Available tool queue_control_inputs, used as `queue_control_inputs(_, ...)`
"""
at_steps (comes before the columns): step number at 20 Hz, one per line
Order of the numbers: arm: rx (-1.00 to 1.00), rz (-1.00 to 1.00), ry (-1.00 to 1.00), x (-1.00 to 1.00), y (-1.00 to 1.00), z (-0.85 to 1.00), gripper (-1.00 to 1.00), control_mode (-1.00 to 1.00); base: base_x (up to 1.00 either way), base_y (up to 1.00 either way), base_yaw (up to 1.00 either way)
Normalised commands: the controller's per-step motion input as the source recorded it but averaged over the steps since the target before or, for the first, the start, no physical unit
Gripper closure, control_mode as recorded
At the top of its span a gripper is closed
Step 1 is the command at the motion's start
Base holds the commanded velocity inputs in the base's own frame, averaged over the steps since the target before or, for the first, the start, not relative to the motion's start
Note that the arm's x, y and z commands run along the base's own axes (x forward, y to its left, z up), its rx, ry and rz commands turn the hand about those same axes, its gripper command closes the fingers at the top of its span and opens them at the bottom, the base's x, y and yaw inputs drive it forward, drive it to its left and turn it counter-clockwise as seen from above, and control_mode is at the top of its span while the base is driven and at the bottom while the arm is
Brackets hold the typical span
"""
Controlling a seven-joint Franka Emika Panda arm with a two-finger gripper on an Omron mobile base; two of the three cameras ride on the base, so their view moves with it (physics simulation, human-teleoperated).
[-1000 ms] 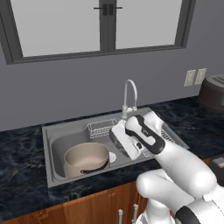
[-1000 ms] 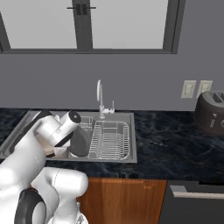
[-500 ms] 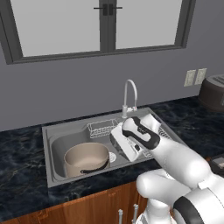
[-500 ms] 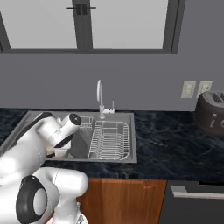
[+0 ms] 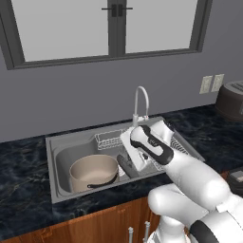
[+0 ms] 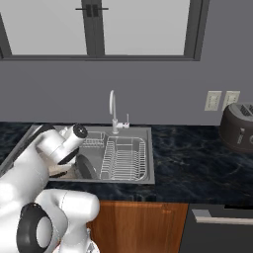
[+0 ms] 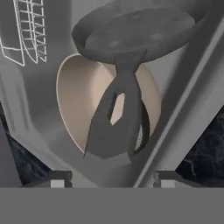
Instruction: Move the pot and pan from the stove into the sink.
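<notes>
**Hand spread over the sink, pan just ahead of it**

Your hand [image 7: 109, 177] is spread — in the hand view the two dark fingertips [image 7: 59, 178] stand well apart at the bottom edge, and nothing sits between them. The broad end of the pan's handle lies just ahead of the tips; whether it touches either one you cannot tell.

The pan [image 7: 140, 33] shows its shallow grey bowl further out along that handle, with the pot [image 7: 78, 105] behind it, pale inside facing you. In the left base view the pan [image 5: 127, 167] is a dark shape down inside the sink [image 5: 52, 156], just beside the pot [image 5: 93, 172] and below the white wrist. The pot sits in the basin's left part, its dark handle toward the front wall.

Room is tight: the wire rack [image 6: 123, 159] fills the right part of the basin, the faucet [image 6: 112, 109] rises at the back rim — and the front rim runs close past your hand. The dark marbled tabletop [image 6: 197, 158] lies open to the right, as far as the toaster [image 6: 238, 126].
</notes>
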Motion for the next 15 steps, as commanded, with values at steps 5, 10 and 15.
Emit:
queue_control_inputs(5, 0.0, -0.13, -0.05, -0.19, 0.21, 0.71, -1.0, -1.0, 0.0, 0.0, 0.0)
queue_control_inputs(10, 0.0, -0.11, 0.0, -0.56, 0.0, 0.57, -1.0, -1.0, 0.0, 0.0, 0.0)
queue_control_inputs(15, 0.02, -0.11, -0.06, -0.59, -0.01, 0.62, -1.0, -1.0, 0.0, 0.0, 0.0)
